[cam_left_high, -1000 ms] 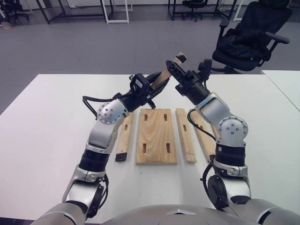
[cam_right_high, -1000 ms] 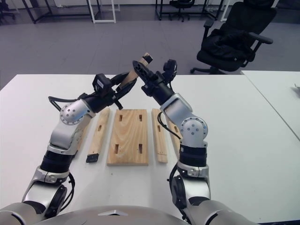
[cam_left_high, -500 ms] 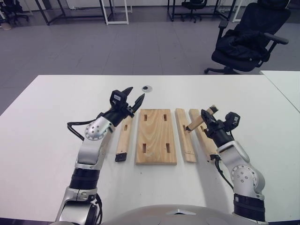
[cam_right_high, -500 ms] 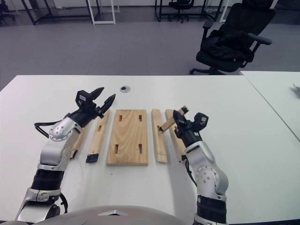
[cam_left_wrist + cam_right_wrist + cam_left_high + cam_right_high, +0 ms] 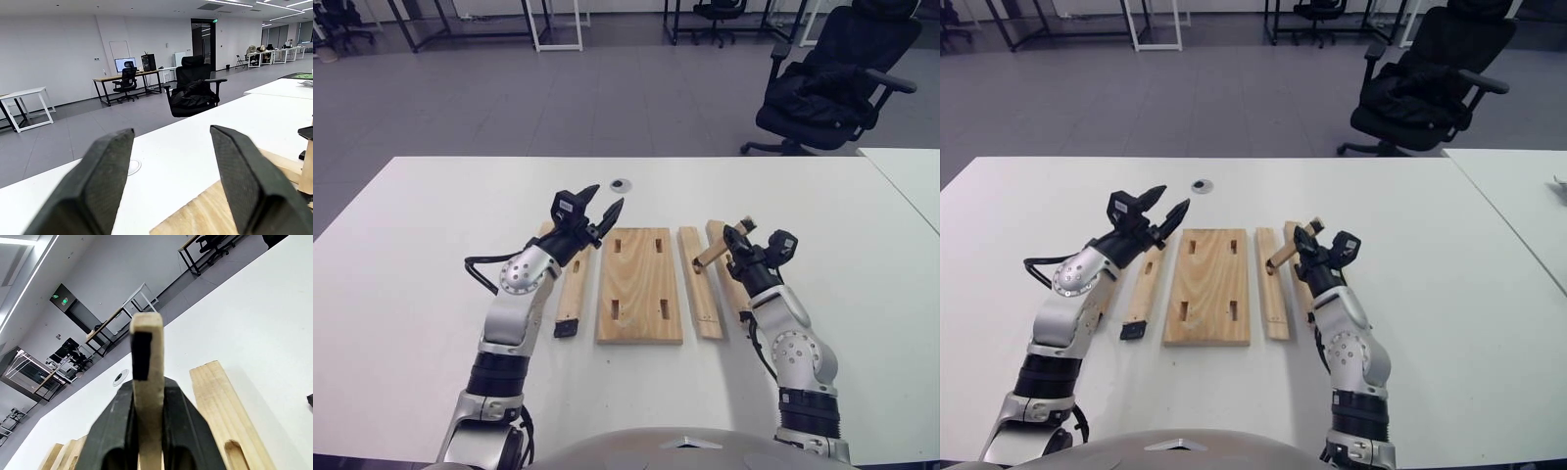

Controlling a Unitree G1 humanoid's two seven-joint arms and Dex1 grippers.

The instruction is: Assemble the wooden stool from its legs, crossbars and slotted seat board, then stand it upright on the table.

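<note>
The white table [image 5: 421, 245] carried the slotted seat board [image 5: 639, 284] lying flat in the middle, its four slots facing up. A long leg [image 5: 573, 289] with a black cap on its near end lay just to the board's left, and two more long pieces [image 5: 703, 299] lay side by side on its right. The left claw [image 5: 604, 198] hung released above the far end of that leg. The right claw [image 5: 732, 243] was clenched on a short crossbar [image 5: 710, 257], tilted over the right-hand pieces.
</note>
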